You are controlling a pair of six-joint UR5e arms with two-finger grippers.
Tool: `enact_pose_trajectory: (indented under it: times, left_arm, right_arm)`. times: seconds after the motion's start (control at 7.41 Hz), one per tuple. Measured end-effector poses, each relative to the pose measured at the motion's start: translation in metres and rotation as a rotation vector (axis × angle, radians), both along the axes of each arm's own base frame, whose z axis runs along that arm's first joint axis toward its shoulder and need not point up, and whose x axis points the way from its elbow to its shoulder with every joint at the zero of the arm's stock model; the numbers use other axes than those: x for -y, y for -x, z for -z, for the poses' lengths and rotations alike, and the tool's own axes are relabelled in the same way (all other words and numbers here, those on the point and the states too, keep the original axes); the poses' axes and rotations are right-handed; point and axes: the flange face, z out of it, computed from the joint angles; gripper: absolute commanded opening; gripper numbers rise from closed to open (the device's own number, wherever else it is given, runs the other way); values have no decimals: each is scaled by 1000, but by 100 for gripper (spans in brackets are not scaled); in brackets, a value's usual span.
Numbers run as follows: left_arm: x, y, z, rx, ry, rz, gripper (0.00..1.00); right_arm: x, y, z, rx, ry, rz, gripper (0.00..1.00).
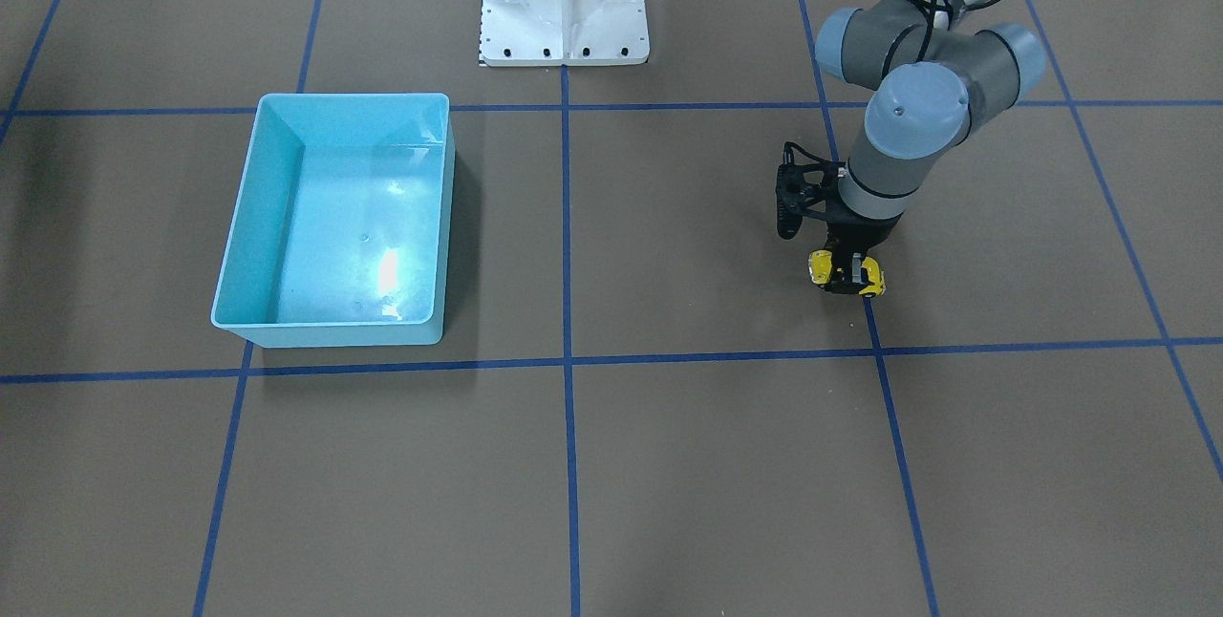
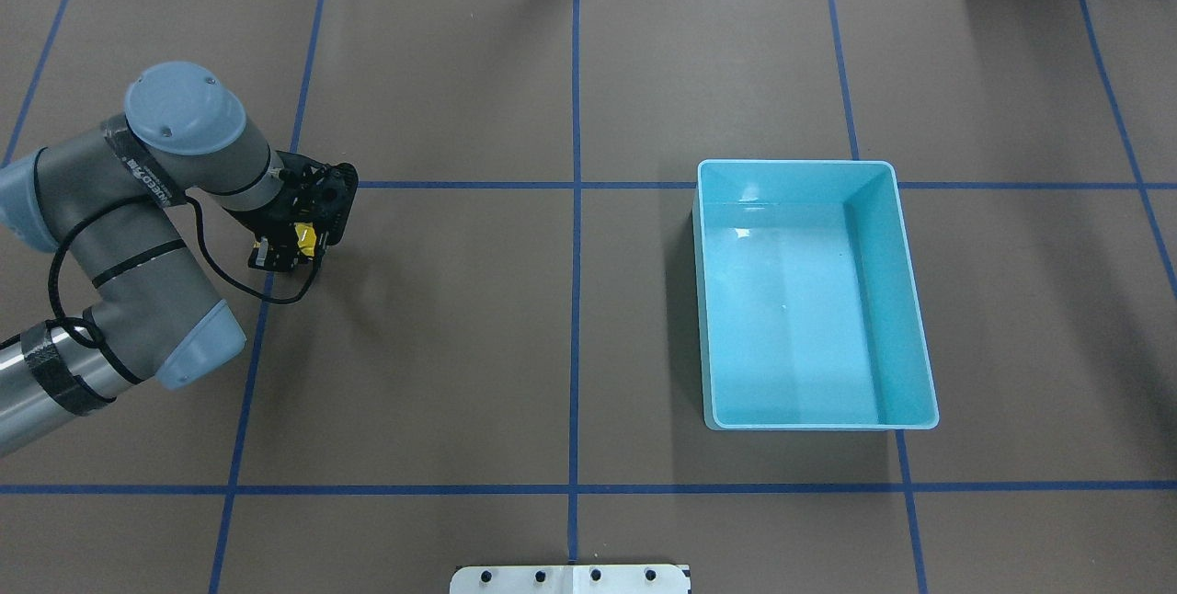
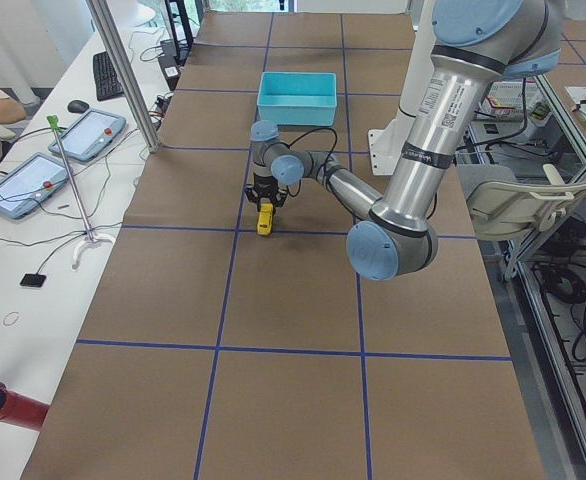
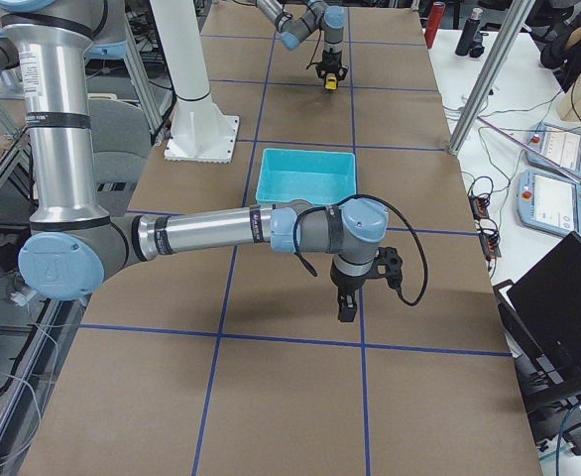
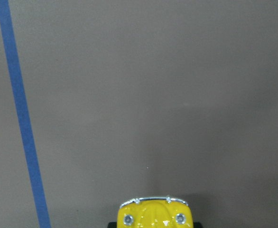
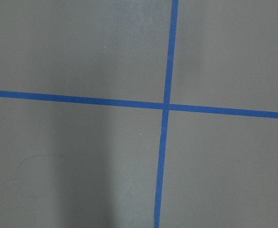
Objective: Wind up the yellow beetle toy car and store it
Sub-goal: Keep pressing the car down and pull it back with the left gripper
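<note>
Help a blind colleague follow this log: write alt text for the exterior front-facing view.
The left end effector grips the yellow beetle toy car low at the brown table, on the view's right. A light-blue bin sits well apart on the view's left, the robot's white base at top centre.

The bench (image 1: 669,464) is covered in matt brown, crossed by a grid of blue tape lines, & a white base plate (image 1: 564,1) w/ a row of dark holes is seen on it. The yellow beetle toy car (image 1: 819,267) is finished in glossy bright yellow w/ a chrome bumper & silver headlamps, set against the black left end effector (image 1: 846,278). The bin (image 1: 258,216) is coloured light blue throughout w/ white glare on its floor; the left arm (image 1: 917,106) is done in grey w/ pale-blue joint caps.
</note>
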Motion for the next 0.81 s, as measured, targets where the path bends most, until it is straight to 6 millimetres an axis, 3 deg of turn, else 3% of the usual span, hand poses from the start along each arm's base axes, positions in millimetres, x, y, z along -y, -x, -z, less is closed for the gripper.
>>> enact_pose_trajectory:
  times: [0.81]
  left_arm:
    - [1, -2, -5, -6, -5, -4, 0]
  right_arm:
    - [-2, -1, 0, -5, 6, -3, 100]
